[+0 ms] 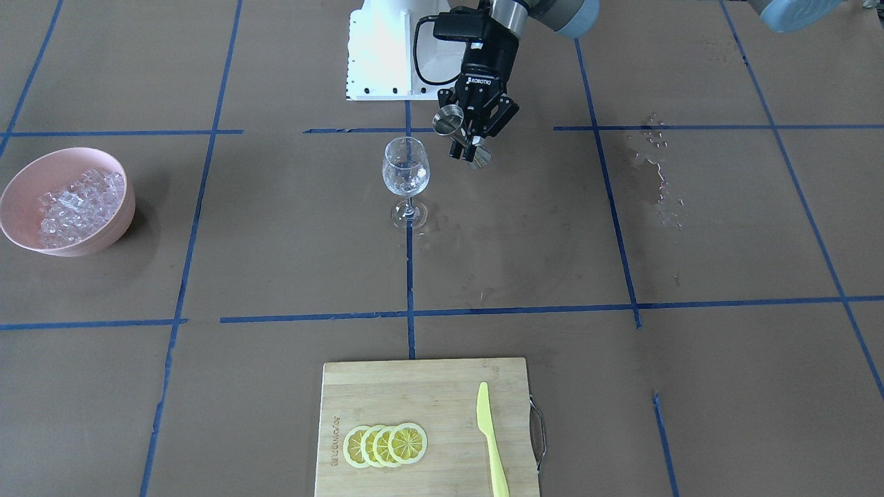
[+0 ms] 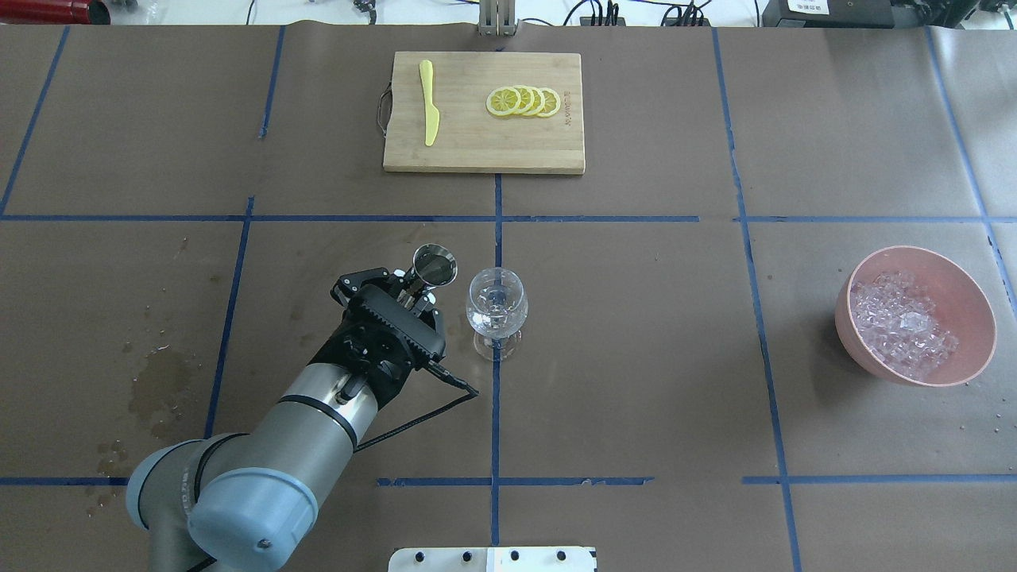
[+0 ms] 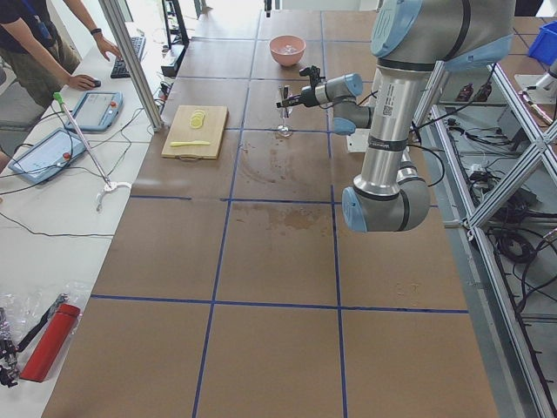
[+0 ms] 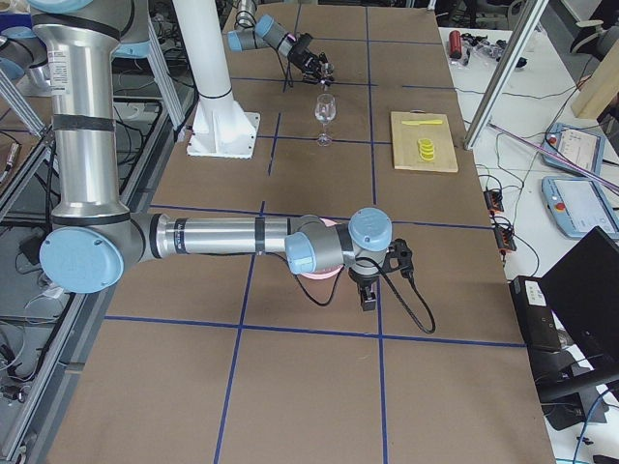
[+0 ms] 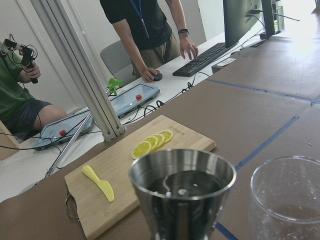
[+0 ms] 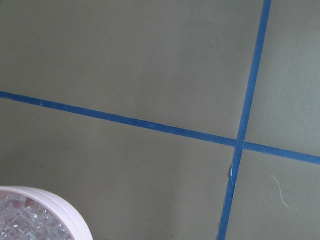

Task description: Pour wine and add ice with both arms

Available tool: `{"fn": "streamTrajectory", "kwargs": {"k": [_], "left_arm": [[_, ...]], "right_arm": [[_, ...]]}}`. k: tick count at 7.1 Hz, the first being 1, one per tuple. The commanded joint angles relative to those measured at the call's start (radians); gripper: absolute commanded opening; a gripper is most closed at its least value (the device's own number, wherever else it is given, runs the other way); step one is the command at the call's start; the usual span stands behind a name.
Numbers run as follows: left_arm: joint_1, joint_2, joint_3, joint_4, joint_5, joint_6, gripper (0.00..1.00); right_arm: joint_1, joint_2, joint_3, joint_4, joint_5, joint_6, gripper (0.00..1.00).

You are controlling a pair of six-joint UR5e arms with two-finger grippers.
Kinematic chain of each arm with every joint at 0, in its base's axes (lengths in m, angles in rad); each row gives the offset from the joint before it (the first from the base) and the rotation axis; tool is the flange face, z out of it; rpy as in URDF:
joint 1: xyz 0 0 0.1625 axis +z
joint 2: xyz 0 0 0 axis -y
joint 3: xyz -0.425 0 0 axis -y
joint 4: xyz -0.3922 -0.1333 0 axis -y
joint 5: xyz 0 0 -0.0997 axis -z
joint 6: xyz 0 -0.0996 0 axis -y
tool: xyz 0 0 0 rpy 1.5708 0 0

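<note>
Pinching the steel jigger (image 1: 446,123) in my left gripper (image 1: 468,143) just beside the wine glass (image 1: 406,171), with the wine (image 5: 181,186) pooled inside it, I judged I should carry its lip over the rim and tip slowly lest it splash.

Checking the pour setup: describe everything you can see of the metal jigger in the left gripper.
The jigger is a shiny steel double cup with an hourglass shape. The left gripper clamps it at the narrow waist and holds it in the air, mouth roughly up. Its upper cup holds a little clear liquid that reflects darkly. It hangs close beside the wine glass, near rim height, on the robot's left of it, not touching.
</note>
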State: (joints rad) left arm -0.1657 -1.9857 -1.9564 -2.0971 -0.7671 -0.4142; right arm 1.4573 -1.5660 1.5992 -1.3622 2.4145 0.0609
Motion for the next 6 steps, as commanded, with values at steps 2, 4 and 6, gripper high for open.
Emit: {"fn": "streamTrajectory", "kwargs": {"k": [2, 4, 6], "left_arm": [[0.002, -0.065, -0.015, 0.181, -0.001, 0.092, 0.00], [0.003, -0.079, -0.010, 0.259, -0.006, 0.206, 0.00], [-0.002, -0.090, -0.010, 0.311, -0.046, 0.270, 0.00]], "right_arm": [[0.000, 0.000, 0.001, 0.000, 0.000, 0.000, 1.00], [0.000, 0.000, -0.001, 0.000, 0.000, -0.001, 1.00], [0.000, 0.000, 0.001, 0.002, 0.000, -0.001, 1.00]]}}
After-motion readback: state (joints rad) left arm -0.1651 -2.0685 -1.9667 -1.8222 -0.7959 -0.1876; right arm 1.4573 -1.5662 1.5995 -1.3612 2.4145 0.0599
